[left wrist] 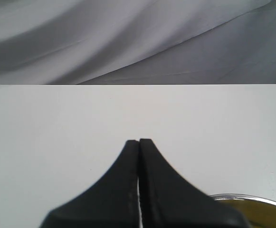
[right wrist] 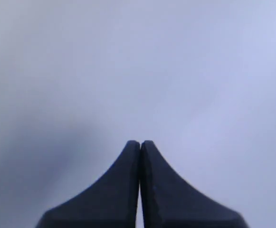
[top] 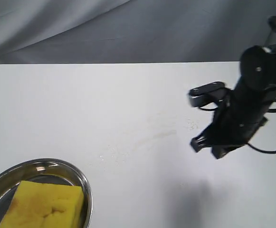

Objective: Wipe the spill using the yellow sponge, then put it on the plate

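yellow sponge [top: 45,206]: bright yellow, brownish blotches on the top face. plate [top: 57,162]: shiny silver steel, dark reflections inside the rim. surface [top: 80,104]: plain white, with one faint tan smear [top: 152,137] and pale specks around it. backdrop cloth [top: 128,28]: grey, soft fold shading. left tool [left wrist: 138,141] and right tool [right wrist: 140,142]: matte black. right arm [top: 256,95]: black, black cables.

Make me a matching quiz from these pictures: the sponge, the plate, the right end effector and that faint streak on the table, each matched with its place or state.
1 yellow sponge
2 plate
3 right end effector
4 faint streak

A shut, holding nothing
B shiny metal, under the sponge
C lying on the plate
D mid-table

Pairs: 1-C, 2-B, 3-A, 4-D
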`<state>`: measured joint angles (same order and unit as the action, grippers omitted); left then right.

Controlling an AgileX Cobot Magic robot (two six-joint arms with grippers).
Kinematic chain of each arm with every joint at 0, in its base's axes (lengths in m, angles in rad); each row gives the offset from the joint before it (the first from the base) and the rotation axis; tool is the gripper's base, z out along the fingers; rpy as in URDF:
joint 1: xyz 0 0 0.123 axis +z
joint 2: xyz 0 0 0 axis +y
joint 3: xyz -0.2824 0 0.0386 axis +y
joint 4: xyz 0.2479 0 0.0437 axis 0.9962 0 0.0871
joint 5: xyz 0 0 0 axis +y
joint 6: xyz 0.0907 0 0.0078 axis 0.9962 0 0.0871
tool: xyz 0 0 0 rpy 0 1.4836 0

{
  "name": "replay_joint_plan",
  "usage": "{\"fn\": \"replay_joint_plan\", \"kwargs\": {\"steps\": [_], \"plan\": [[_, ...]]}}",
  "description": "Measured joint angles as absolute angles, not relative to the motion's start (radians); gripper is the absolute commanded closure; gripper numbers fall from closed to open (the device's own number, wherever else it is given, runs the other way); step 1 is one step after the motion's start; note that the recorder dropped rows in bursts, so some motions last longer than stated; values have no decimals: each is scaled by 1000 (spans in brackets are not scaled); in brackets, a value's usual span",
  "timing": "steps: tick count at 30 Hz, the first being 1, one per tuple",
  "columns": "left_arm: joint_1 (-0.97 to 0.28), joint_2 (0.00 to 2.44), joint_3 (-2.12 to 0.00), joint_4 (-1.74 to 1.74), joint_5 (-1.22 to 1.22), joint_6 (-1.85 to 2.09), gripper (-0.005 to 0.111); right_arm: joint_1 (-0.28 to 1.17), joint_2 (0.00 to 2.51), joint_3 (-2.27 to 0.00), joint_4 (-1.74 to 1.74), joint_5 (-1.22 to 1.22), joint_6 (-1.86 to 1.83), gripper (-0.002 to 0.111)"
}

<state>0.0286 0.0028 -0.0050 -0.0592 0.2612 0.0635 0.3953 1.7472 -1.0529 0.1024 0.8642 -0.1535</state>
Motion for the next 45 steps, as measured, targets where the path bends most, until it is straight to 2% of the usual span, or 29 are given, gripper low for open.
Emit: {"fn": "replay_joint_plan", "kwargs": {"steps": [2, 5, 8, 17, 26, 29, 38, 41, 45], "plan": [[29, 3, -5, -59, 261, 64, 107, 215, 1736, -1011, 28, 884, -91, 108], [29, 3, -5, -59, 261, 64, 107, 96, 1699, -959, 0, 904, -70, 108], [29, 3, -5, -59, 261, 64, 107, 41, 1597, -888, -5, 871, -32, 108], [29, 3, -5, -59, 261, 64, 107, 40, 930, -757, 25, 701, -10, 108], [29, 3, -5, -59, 261, 64, 107, 40, 437, -590, 25, 583, 0, 108], [29, 3, -5, -59, 261, 64, 107, 40, 265, -452, 25, 413, 0, 108], [29, 3, -5, -59, 261, 64, 107, 40, 226, -99, 25, -145, 0, 108], [29, 3, -5, -59, 261, 64, 107, 40, 226, -20, 25, -178, 0, 108], [29, 3, -5, -59, 261, 64, 107, 40, 226, -2, 25, -60, 0, 108]]}}
